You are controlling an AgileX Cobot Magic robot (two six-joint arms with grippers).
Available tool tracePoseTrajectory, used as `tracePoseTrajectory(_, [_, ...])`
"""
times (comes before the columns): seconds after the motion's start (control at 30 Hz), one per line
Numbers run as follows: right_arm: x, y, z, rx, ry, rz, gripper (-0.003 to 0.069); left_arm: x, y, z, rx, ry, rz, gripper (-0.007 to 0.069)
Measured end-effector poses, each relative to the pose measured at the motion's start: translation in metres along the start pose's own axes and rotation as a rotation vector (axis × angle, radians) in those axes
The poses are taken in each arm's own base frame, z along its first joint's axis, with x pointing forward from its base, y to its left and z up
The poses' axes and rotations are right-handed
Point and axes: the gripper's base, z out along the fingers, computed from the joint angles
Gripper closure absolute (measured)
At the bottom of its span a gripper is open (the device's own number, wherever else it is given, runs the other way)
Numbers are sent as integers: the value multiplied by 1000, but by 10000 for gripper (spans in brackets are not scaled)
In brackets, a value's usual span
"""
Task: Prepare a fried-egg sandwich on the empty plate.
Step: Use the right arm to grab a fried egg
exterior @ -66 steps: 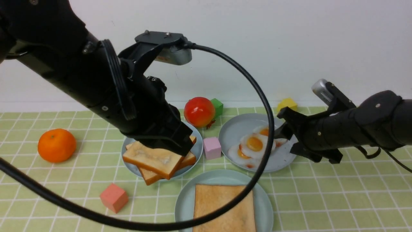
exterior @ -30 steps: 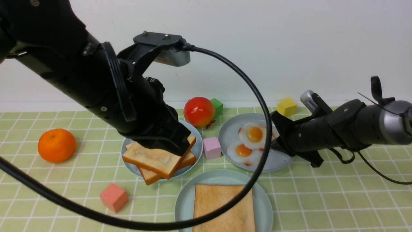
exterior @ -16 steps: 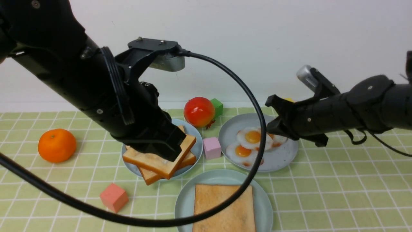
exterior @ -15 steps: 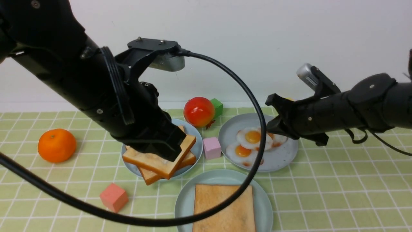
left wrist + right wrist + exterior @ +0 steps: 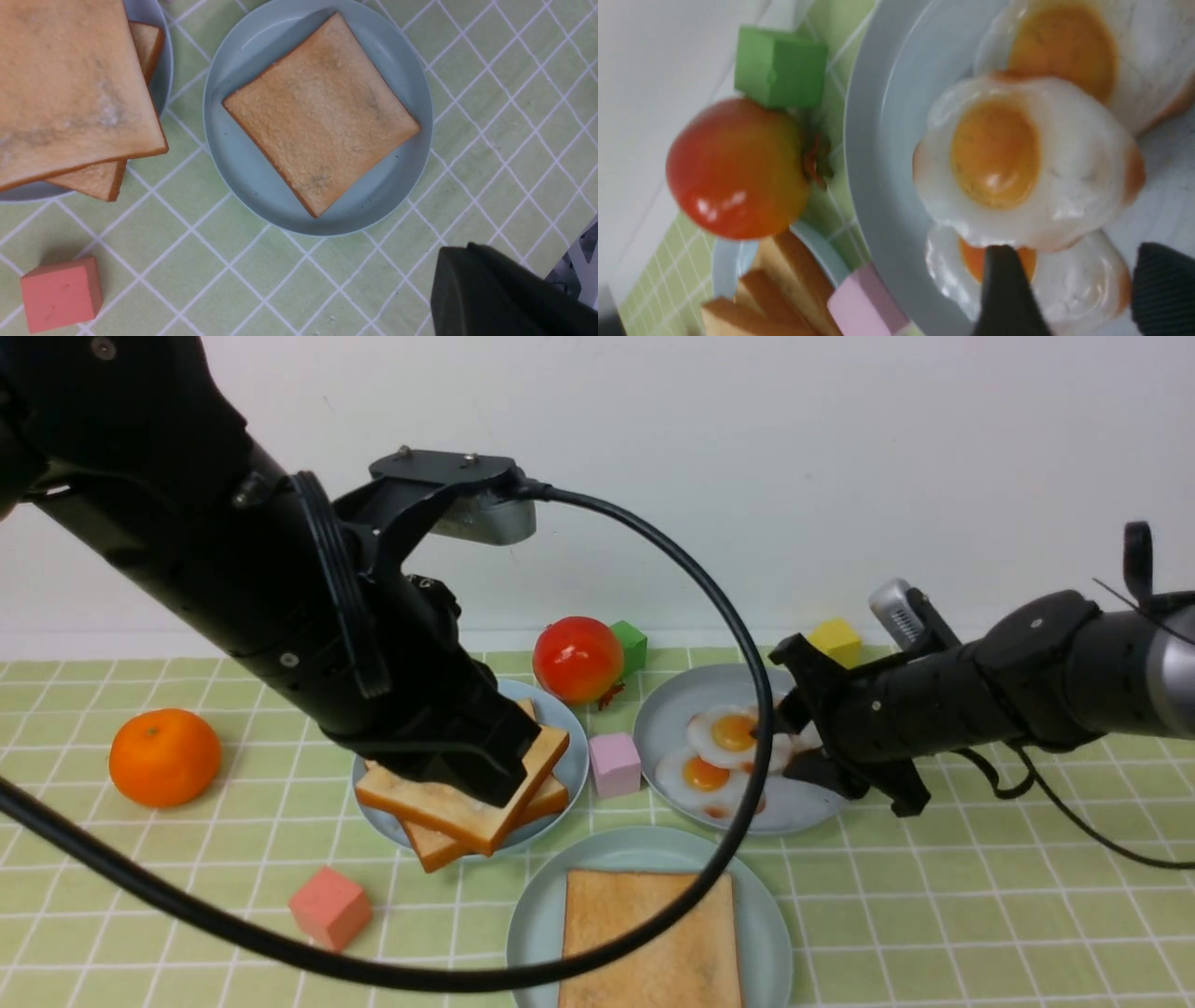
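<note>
One toast slice (image 5: 653, 943) lies flat on the empty plate (image 5: 537, 915), the mint-green one at the front; the left wrist view shows this toast (image 5: 322, 116) on the plate (image 5: 243, 154) as well. Two more toast slices (image 5: 448, 812) are stacked on a light-blue plate (image 5: 571, 761). My left gripper (image 5: 485, 775) hovers over that stack, shut, with nothing seen in its jaws (image 5: 467, 280). Fried eggs (image 5: 733, 733) lie overlapping on a grey speckled plate (image 5: 672, 709). My right gripper (image 5: 794, 742) is low over them, open, its fingers either side of one egg's white (image 5: 1064, 280).
An orange (image 5: 165, 756) sits at far left. A tomato (image 5: 577, 660) and green cube (image 5: 630, 647) stand behind the plates. A pink cube (image 5: 615, 763) lies between the two rear plates, a salmon cube (image 5: 330, 907) front left, a yellow cube (image 5: 834, 639) behind my right arm.
My right arm rose, then came back down onto the egg plate, and its jaws opened. The left arm shifted slightly over the toast stack, then stayed still.
</note>
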Motion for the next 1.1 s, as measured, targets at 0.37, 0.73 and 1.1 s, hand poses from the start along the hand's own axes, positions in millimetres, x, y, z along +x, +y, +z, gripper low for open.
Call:
tracePoseTrajectory(0.37, [-4, -13, 18, 19, -48, 128, 207, 0, 0, 0, -3, -1, 1, 624])
tracePoseTrajectory(0.73, [-5, -22, 29, 39, -61, 189, 536, 0, 1, 0, -11, 2, 6, 617])
tracePoseTrajectory(1.1, [-5, -19, 26, 34, -62, 101, 596, 0, 1, 0, -16, 3, 8, 606])
